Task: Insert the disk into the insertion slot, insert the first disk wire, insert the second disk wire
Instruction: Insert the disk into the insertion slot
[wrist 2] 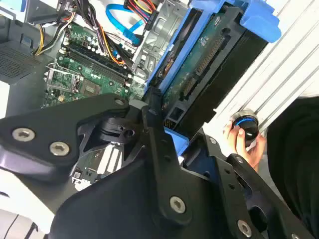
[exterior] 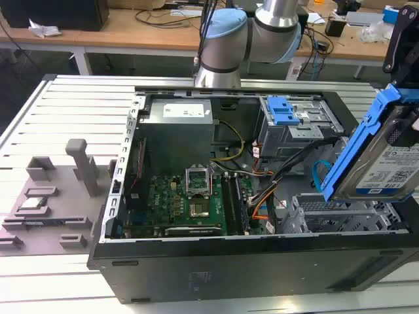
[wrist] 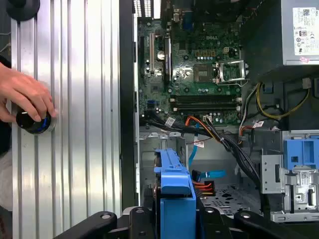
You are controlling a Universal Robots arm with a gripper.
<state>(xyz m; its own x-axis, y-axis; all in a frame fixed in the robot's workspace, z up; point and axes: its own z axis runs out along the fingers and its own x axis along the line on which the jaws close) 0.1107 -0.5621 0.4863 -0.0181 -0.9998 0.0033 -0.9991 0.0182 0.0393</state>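
The disk (exterior: 389,167), silver in its blue frame, hangs tilted above the grey perforated insertion slot (exterior: 340,214). The blue second disk wire (exterior: 315,175) loops just beside.

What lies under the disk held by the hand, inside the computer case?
Under the tilted disk sits the grey perforated insertion slot, not yet entered. The blue second disk wire loops beside it. The disk hides part of the slot.
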